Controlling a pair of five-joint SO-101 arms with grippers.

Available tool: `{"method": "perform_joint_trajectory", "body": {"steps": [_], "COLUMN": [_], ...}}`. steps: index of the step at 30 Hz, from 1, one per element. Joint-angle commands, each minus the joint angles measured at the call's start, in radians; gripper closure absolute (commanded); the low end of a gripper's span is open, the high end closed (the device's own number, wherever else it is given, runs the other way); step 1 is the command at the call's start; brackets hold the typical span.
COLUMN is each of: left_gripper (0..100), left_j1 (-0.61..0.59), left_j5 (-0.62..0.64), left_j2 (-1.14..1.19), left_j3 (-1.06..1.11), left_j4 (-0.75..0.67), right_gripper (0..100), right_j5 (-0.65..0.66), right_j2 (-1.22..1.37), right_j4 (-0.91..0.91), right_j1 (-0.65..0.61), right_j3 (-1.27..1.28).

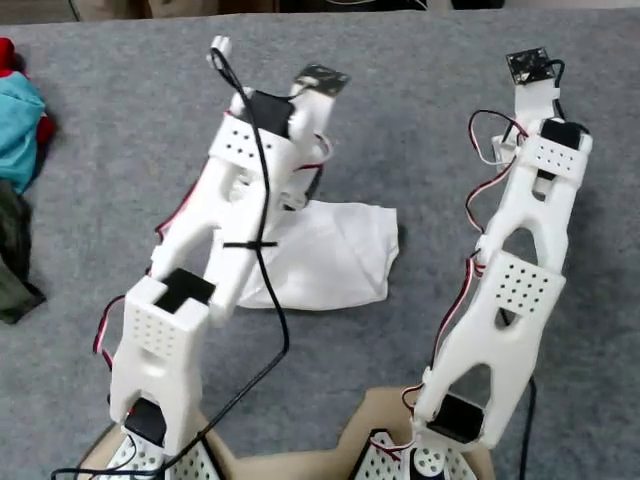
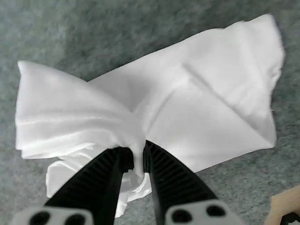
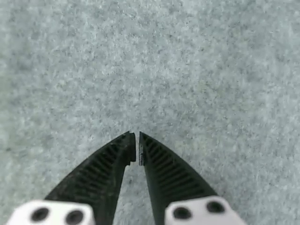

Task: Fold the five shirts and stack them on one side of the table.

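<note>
Currently my left gripper (image 2: 138, 157) is clamped on a bunched fold of the white shirt (image 2: 197, 108), which lies partly folded mid-table (image 1: 450, 60). My right gripper (image 3: 137, 149) is closed on nothing, above bare table well apart from that shirt. Other shirts (image 1: 18, 135) lie heaped at the table's left edge.
</note>
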Motion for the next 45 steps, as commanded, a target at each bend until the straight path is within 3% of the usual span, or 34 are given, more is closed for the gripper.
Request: {"method": "perform_joint_trajectory", "body": {"steps": [1, 13, 27, 34, 41, 45], "left_gripper": [98, 98, 98, 97, 81, 72], "left_j1": [0.058, 0.207, 0.292, 0.295, 0.288, 0.261], "left_j5": [0.009, 0.008, 0.009, 0.057, 0.060, 0.187], "left_j2": [-0.007, -0.005, 0.159, 0.237, 0.249, 0.219], "left_j3": [-0.091, -0.117, -0.123, -0.276, -0.327, -0.361], "left_j4": [0.011, 0.011, -0.097, -0.078, 0.009, 0.009], "right_gripper": [96.6, 96.5, 96.5, 96.5, 96.5, 96.5], "right_j5": [-0.003, -0.002, -0.002, -0.002, -0.002, -0.002], "right_j2": [0.048, 0.216, 0.219, 0.219, 0.219, 0.219], "right_j4": [0.055, 0.169, 0.178, 0.183, 0.199, 0.212], "right_j1": [0.015, 0.015, 0.022, 0.024, 0.022, 0.019], "right_j3": [-0.188, -0.504, -0.519, -0.519, -0.519, -0.519]}}
